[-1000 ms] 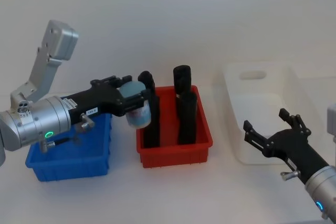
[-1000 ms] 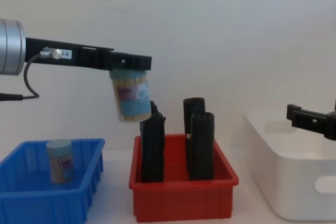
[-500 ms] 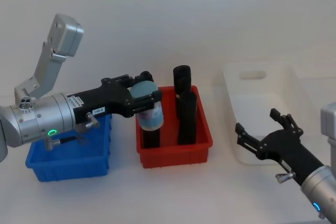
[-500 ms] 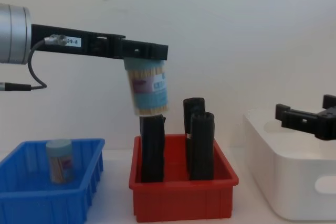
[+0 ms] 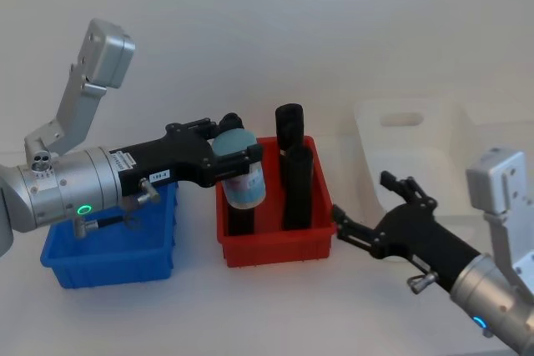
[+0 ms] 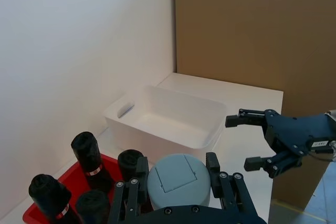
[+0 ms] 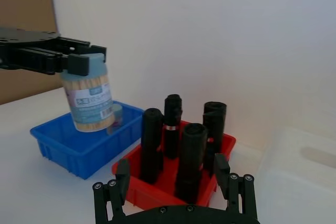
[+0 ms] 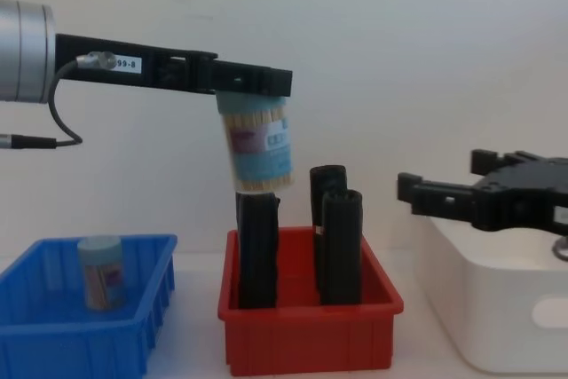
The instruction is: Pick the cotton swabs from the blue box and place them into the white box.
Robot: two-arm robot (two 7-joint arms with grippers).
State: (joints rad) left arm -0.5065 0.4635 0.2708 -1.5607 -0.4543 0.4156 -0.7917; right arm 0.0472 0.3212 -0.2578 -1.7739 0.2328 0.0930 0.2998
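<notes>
place: lab-style robot test bench | surface: plain white tabletop (image 5: 275,314) | backdrop: bare white wall (image 5: 292,22), brown board (image 6: 236,24) standing past one tabletop edge | stock: plastic blue box (image 5: 108,270), red bin (image 5: 275,250), white box (image 8: 497,308) in a row

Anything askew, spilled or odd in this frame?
Only the held cotton swab tub hangs slightly tilted in the left gripper, above the red bin's black objects. The other tub stands upright in the blue box; nothing spilled. Right gripper hovers open by the white box.
</notes>
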